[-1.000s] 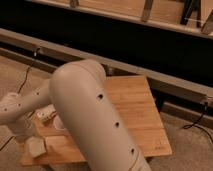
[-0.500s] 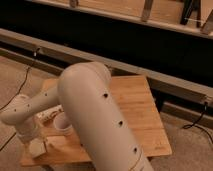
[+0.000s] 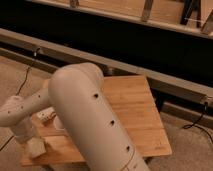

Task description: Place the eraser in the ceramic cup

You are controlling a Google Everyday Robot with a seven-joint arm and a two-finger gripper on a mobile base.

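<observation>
One wooden table (image 3: 135, 110) before a dark wall (image 3: 125, 45) bears the eraser (image 3: 35, 148) beside the claw (image 3: 25, 136), grip unclear.

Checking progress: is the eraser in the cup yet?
Out. The eraser is in the open at the near left corner of the table, right beside the gripper.

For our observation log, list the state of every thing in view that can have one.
eraser: lying on the wooden board's near-left corner, not in a cup.
claw: low at that corner, right beside the eraser.
white box: lying flat on the board.
ceramic cup: hidden behind the arm.
</observation>
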